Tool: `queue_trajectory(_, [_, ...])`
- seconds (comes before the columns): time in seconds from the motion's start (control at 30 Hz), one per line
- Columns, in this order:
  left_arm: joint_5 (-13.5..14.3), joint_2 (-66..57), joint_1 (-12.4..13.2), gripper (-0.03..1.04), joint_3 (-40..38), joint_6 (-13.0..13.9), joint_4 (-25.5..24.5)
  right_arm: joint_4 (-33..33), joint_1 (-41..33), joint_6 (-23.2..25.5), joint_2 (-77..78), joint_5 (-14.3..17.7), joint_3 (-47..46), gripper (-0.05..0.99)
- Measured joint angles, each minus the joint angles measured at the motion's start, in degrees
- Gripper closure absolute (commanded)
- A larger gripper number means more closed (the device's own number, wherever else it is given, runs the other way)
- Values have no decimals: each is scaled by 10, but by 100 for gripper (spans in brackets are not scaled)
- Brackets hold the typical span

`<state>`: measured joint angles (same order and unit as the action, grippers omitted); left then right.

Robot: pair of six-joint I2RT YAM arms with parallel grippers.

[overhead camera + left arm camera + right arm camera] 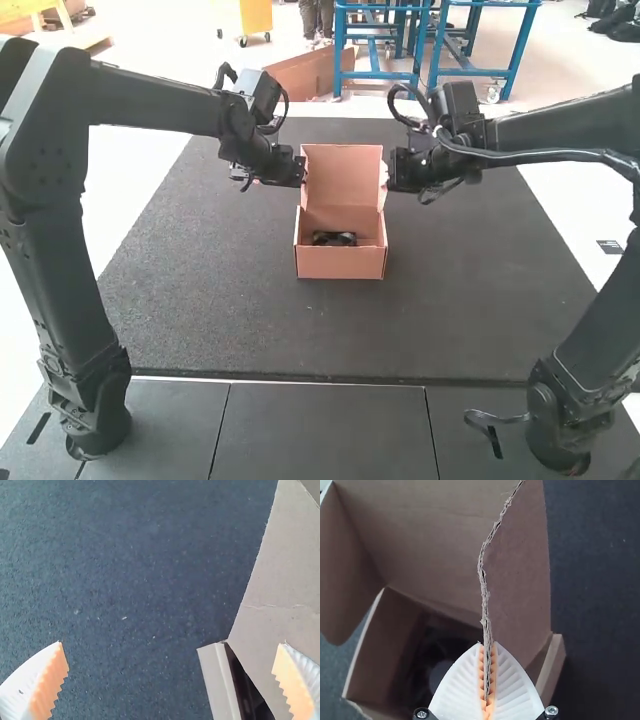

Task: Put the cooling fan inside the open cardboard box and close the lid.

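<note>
The open cardboard box (pixel 340 258) stands in the middle of the mat, its lid (pixel 342 175) upright at the back. The black cooling fan (pixel 334 238) lies inside on the box floor, and shows dimly (pixel 437 667) in the right wrist view. My left gripper (pixel 290 172) is open beside the lid's left edge, and its fingers (pixel 47 680) are spread wide over the mat next to the lid (pixel 285 580). My right gripper (pixel 392 172) is shut on the lid's right side flap (pixel 517 580), whose torn edge runs up from between the pads (pixel 486 680).
A dark textured mat (pixel 200 270) covers the table under the box. Bare white table (pixel 140 170) shows to the left and right of it. Black base panels (pixel 320 430) lie along the front between the two arm bases.
</note>
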<state>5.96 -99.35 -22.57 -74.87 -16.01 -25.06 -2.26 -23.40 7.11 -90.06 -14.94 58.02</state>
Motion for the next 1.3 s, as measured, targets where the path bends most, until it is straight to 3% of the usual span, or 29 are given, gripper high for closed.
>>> queue_trajectory(0.4, [0, 33, 0, 4, 26, -4, 2, 64, -3, 16, 35, 20, -69, 95])
queue_trajectory(1.3, [-28, 79, -10, 4, 117, -10, 7, 76, -43, 17, 52, 10, -153, 95])
